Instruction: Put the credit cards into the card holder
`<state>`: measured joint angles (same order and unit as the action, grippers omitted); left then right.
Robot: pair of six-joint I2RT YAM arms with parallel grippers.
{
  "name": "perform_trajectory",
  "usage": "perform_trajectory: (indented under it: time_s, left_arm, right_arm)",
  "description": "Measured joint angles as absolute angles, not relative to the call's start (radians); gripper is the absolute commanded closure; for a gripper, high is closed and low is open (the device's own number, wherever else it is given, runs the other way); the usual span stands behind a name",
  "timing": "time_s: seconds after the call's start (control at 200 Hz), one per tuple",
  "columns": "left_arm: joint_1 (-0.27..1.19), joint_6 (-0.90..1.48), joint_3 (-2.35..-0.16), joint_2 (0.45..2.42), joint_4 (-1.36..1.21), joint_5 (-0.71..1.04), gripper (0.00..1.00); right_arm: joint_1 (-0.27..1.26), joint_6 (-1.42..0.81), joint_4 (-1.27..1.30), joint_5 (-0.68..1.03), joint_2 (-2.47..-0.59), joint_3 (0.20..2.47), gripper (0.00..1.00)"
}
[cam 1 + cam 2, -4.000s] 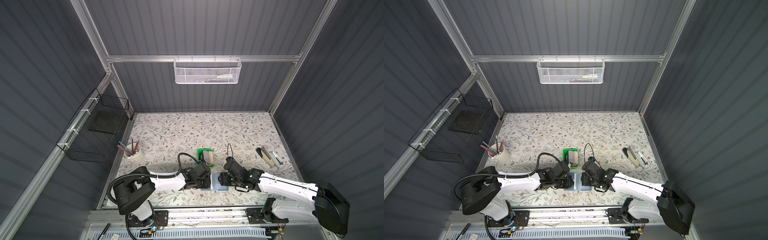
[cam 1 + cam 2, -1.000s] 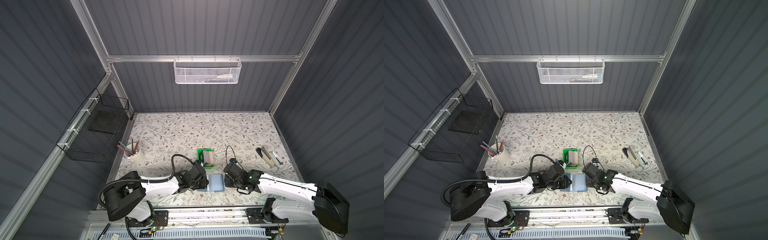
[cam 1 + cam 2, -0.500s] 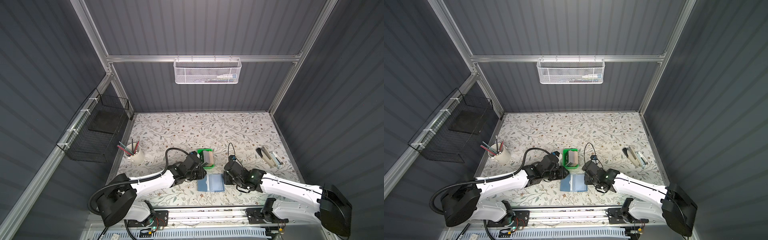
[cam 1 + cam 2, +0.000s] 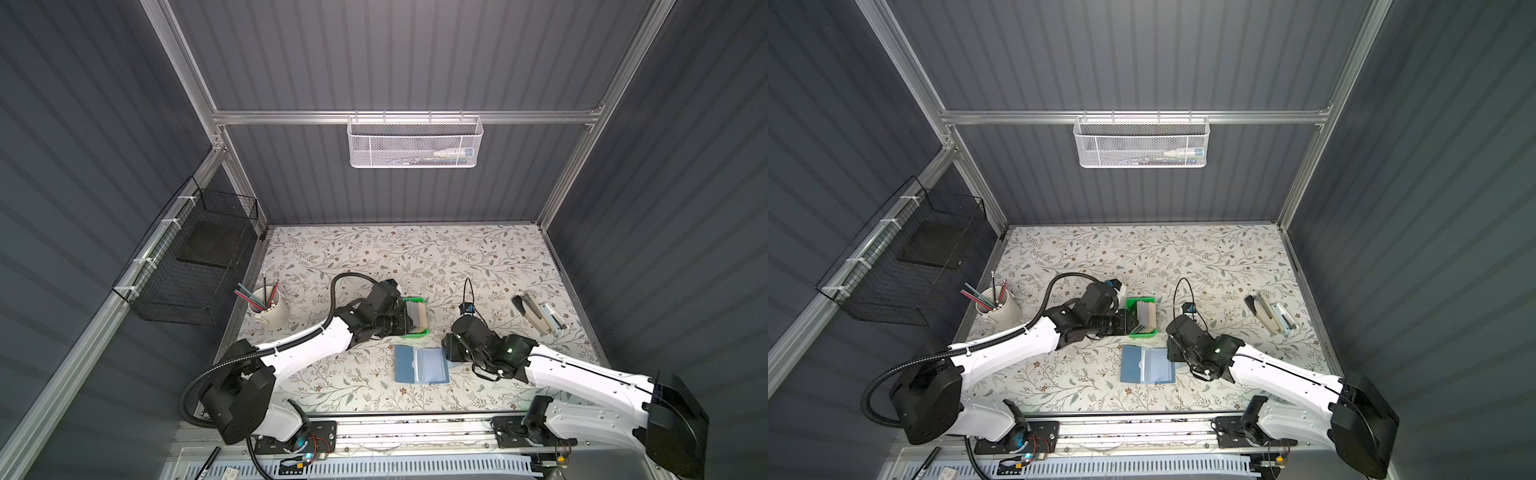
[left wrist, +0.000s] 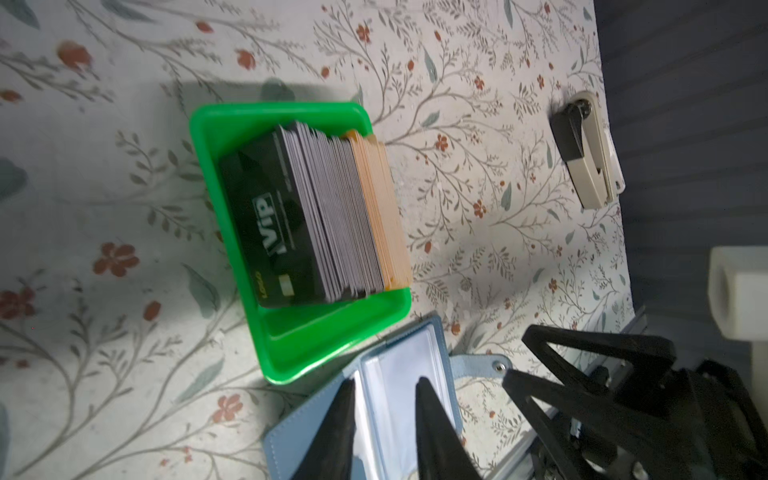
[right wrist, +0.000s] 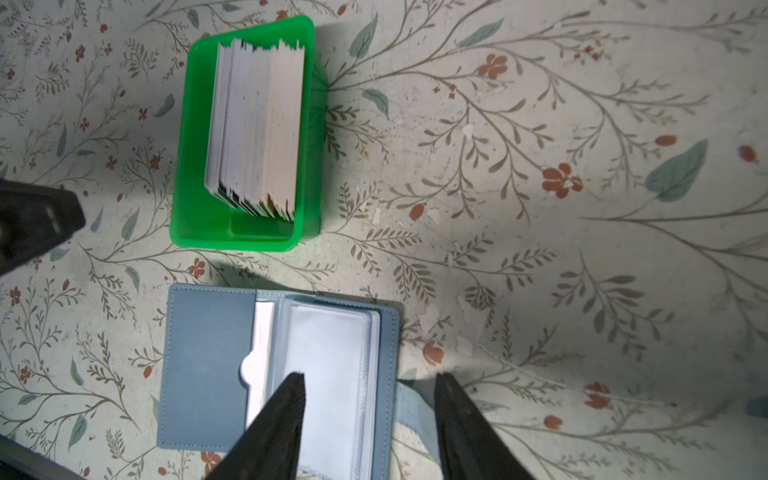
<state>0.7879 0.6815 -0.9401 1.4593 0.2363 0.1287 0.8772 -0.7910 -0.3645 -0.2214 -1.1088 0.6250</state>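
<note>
The credit cards (image 5: 316, 216) stand on edge as a thick stack in a green tray (image 5: 291, 345), a dark "VIP" card at one end and tan ones at the other. In both top views the stack (image 4: 417, 314) (image 4: 1146, 316) sits just behind the card holder (image 4: 420, 364) (image 4: 1147, 364). That blue card holder (image 6: 208, 361) lies open flat, its clear sleeves facing up. My left gripper (image 5: 385, 384) hovers at the tray's left side (image 4: 402, 323), slightly open and empty. My right gripper (image 6: 370, 376) is open over the holder's right edge and snap tab, holding nothing.
A beige stapler (image 4: 538, 313) lies at the right of the floral table. A cup of pencils (image 4: 268, 307) stands at the left edge. A black wire basket (image 4: 195, 266) hangs on the left wall and a white mesh basket (image 4: 415, 141) on the back wall.
My left gripper left the card holder and moved back to the green tray. The holder now lies open and flat. My right gripper's jaws have widened.
</note>
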Motion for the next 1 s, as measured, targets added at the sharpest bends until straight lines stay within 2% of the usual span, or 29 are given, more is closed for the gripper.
perform_trajectory:
  time_s: [0.155, 0.475, 0.761, 1.001]
  left_arm:
    - [0.738, 0.59, -1.048, 1.518, 0.313, 0.136, 0.72]
    - [0.684, 0.462, -1.238, 1.65, 0.418, 0.159, 0.73]
    - [0.672, 0.403, -1.248, 1.686, 0.445, 0.158, 0.74]
    - [0.654, 0.393, -1.208, 1.687, 0.444, 0.178, 0.75]
  right_arm:
    - [0.831, -0.75, -0.365, -0.215, -1.117, 0.689, 0.41]
    - [0.777, -0.661, -0.358, -0.164, -1.253, 0.836, 0.31]
    - [0.777, -0.638, -0.326, -0.152, -1.385, 0.923, 0.22]
    - [0.776, -0.628, -0.313, -0.173, -1.469, 0.991, 0.09]
